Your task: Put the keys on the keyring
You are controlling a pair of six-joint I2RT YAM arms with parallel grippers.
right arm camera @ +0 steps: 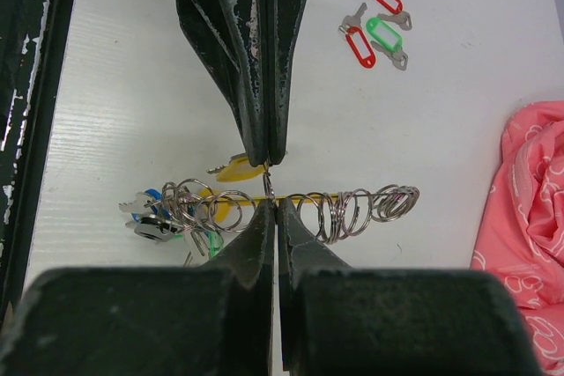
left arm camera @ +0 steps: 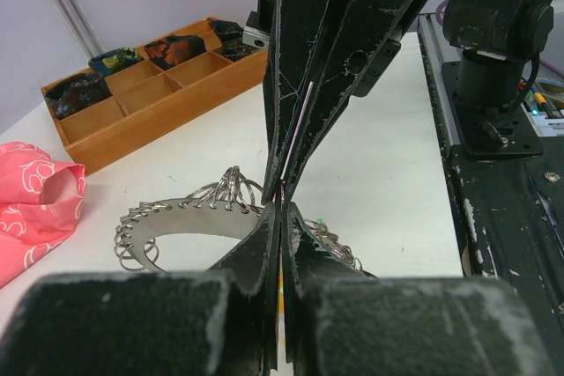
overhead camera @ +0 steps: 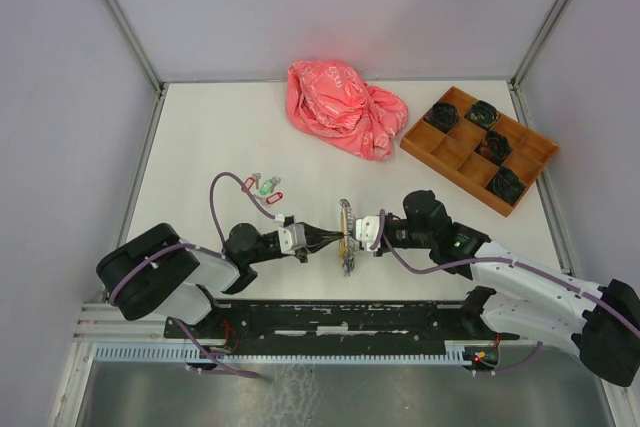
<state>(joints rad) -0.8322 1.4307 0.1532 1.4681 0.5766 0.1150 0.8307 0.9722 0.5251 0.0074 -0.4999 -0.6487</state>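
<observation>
Both arms meet at the keyring (left arm camera: pixel 176 217), which sits near the front middle of the table (overhead camera: pixel 200 137). The right pincer (right arm camera: pixel 270 210) is clenched on the ring wire. The left pincer (left arm camera: pixel 280 213) is also clenched, with a yellow sliver between its fingers. We take that for the ring's yellow part but are not certain.

Several keys (right arm camera: pixel 154 217) hang bunched at one end. Three loose keys (right arm camera: pixel 383 34) lie close together.

We judge the ring light, thin, springy and slick, so it will likely swivel in a pinch. We would grip bare wire beside the loops and take the loose keys by their plastic tags.
</observation>
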